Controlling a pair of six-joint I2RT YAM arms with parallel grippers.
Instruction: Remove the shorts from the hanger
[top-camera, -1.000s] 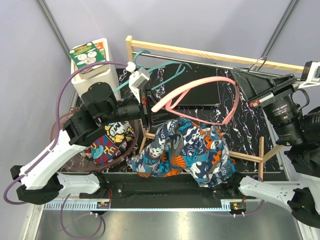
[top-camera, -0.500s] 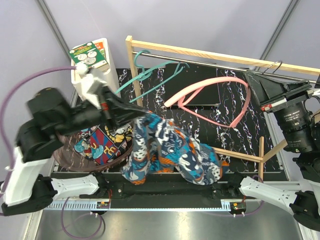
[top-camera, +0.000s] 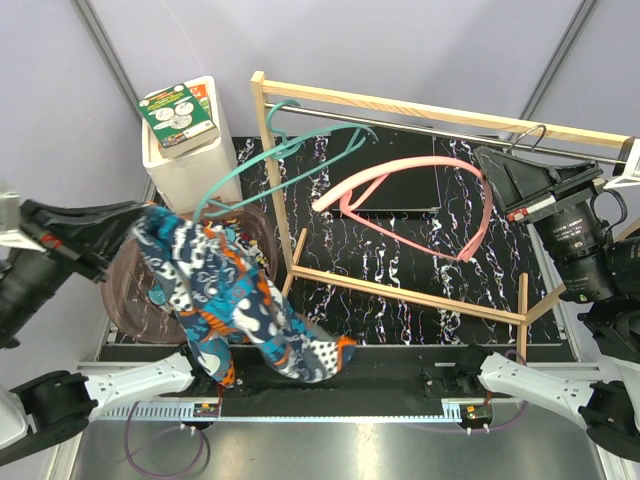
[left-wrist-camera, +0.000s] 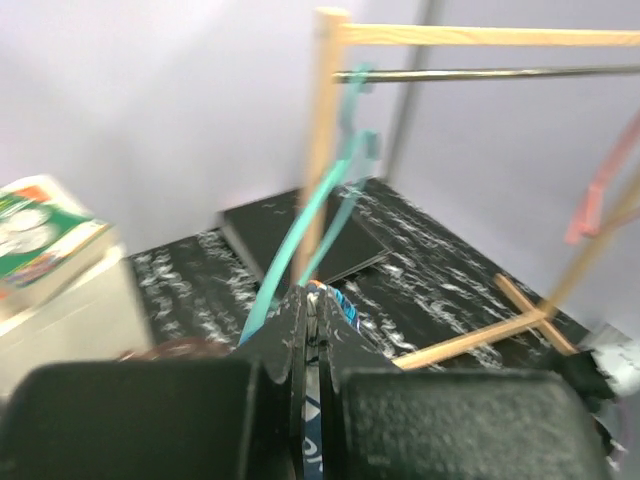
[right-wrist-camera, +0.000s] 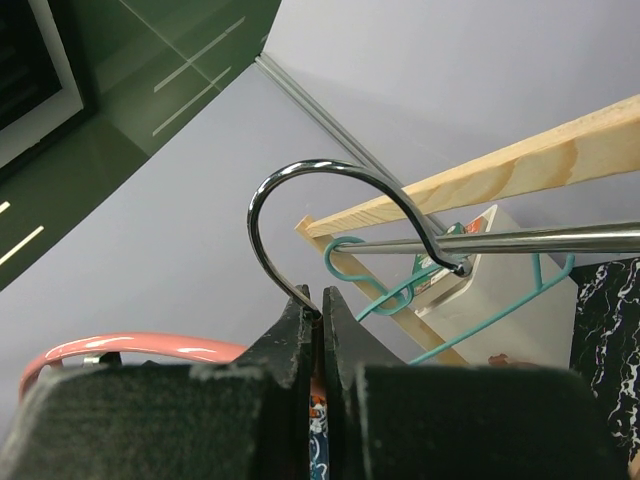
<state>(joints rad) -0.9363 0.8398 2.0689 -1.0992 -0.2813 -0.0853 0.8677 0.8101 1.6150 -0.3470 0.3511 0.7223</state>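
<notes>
Top view: the left gripper (top-camera: 140, 218) is clamped on the soft teal, orange and white shorts (top-camera: 235, 315). They hang limp over the near left table edge, in front of a round brown tub (top-camera: 118, 290). Behind stands a wooden rack (top-camera: 400, 104) with 1 teal hanger (top-camera: 285, 158). 1 pink hanger (top-camera: 420, 195) slants beside it. A white box (top-camera: 185, 150) carries a green label, unreadable.

Left wrist view: the jaws are pinched on a sliver of printed fabric.

Right wrist view: the right gripper (right-wrist-camera: 320, 302) pinches a shiny wire hook (right-wrist-camera: 300, 185) beside the metal rod (right-wrist-camera: 540, 240).
</notes>
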